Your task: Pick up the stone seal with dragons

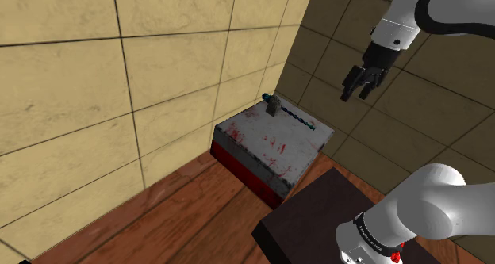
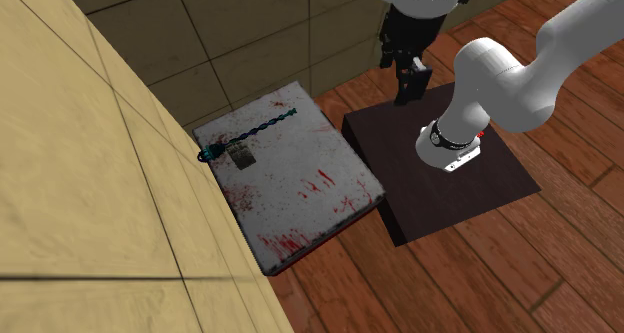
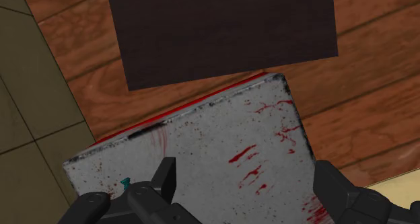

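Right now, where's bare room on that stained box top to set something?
Free: most of the red-stained top, from the seal out to the edges facing the dark stand. Crowded: the wall-side strip, where the twisted rod lies beside the seal.

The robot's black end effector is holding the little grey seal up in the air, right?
Not quite. The small grey stone seal is not held. It sits on the white box with red splashes, beside the twisted blue rod. The shoulder view shows the black end effector up in the air, open, with nothing between its fingers.
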`<state>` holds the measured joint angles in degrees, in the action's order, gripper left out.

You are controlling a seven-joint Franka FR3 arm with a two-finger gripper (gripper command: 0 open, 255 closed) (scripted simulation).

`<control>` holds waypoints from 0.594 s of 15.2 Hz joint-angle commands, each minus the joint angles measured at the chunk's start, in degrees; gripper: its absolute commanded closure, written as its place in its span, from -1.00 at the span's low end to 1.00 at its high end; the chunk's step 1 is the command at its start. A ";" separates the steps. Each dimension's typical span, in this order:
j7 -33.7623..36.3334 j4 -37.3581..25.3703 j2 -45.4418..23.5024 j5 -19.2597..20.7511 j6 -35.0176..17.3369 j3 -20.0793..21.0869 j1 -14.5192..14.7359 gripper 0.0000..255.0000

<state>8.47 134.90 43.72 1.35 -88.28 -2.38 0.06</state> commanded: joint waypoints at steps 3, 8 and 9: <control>-0.34 -0.01 -3.46 0.41 -3.51 -0.55 -0.20 -1.00; -1.17 -1.45 -12.88 1.14 -11.69 -1.92 -0.65 -1.00; -1.34 -1.97 -14.88 1.24 -13.20 -2.18 -0.74 -1.00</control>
<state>7.20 134.27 31.25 2.55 -100.28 -4.38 -0.65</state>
